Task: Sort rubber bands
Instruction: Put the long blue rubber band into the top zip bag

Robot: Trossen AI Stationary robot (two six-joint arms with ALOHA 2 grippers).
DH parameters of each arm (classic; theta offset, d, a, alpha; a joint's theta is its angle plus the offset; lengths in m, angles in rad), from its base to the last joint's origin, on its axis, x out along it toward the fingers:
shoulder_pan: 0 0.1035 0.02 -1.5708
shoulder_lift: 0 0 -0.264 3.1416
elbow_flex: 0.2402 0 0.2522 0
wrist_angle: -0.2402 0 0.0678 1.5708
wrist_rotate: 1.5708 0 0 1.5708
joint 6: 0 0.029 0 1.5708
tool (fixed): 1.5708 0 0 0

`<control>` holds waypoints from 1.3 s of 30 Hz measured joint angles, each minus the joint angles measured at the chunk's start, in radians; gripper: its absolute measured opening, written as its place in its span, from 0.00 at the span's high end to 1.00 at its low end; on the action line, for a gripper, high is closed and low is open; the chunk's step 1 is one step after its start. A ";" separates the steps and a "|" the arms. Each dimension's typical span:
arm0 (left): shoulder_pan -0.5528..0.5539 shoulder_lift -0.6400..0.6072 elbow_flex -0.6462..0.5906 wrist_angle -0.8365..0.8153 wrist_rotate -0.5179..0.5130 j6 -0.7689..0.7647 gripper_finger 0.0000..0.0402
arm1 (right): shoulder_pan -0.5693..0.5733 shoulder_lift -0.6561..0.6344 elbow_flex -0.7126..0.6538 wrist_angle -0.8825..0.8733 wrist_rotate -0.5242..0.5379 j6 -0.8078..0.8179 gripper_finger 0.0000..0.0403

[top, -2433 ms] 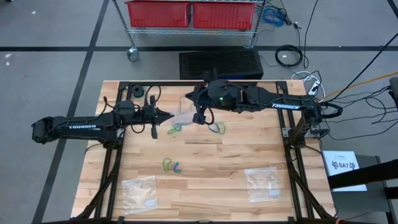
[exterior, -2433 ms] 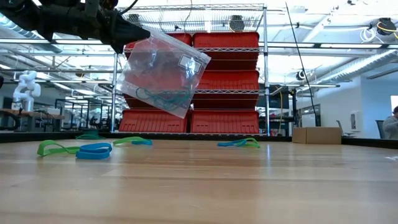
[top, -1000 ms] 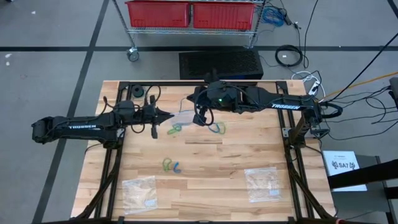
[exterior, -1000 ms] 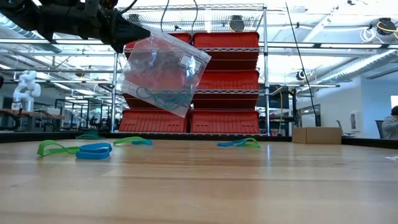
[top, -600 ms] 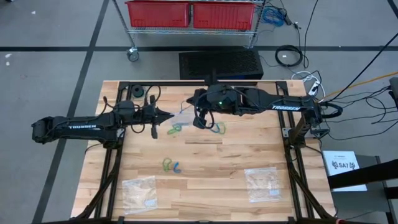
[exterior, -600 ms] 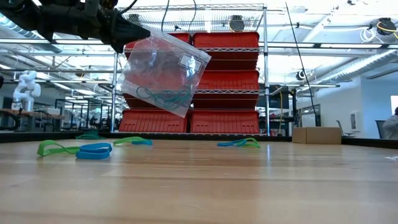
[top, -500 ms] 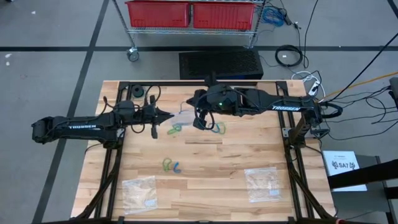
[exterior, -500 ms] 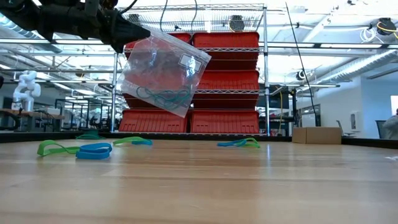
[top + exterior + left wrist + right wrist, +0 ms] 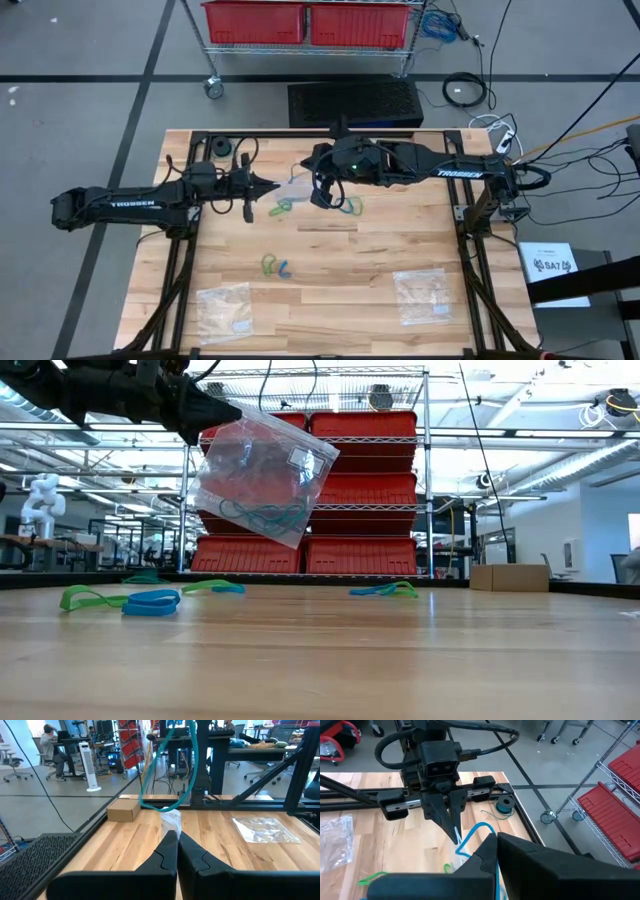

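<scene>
- Nearest the low camera, loose rubber bands (image 9: 150, 601) lie on the wooden surface (image 9: 330, 660): flat blue loops on a green one, thin and floppy. In the high view, these sit mid-surface (image 9: 275, 266), with two clear bags (image 9: 224, 308) near the front edge.
- Farther back, two more small clusters (image 9: 385, 590) lie flat, green and blue tangled.
- Above them my left fingers (image 9: 277, 187) are pressed together on one corner of a clear bag (image 9: 262, 475), which hangs tilted with teal and dark bands pooled at its lower edge.
- My right fingers (image 9: 492, 851) are closed on a blue band (image 9: 470, 838) beside that bag's mouth.
- Risk, as I judge it: the band is stretchy, so it could snap free or drag the bag; a one-corner hold could let the crinkly plastic slip or spill.
</scene>
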 joint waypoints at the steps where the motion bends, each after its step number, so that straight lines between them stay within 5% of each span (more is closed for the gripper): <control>1: 0.000 0.000 0.000 0.000 0.000 0.000 1.00 | 0.000 0.000 0.000 -0.002 0.000 0.003 1.00; 39: 0.000 0.000 0.000 0.000 0.000 -0.003 1.00 | -0.029 0.075 0.000 -0.055 -0.010 -0.013 1.00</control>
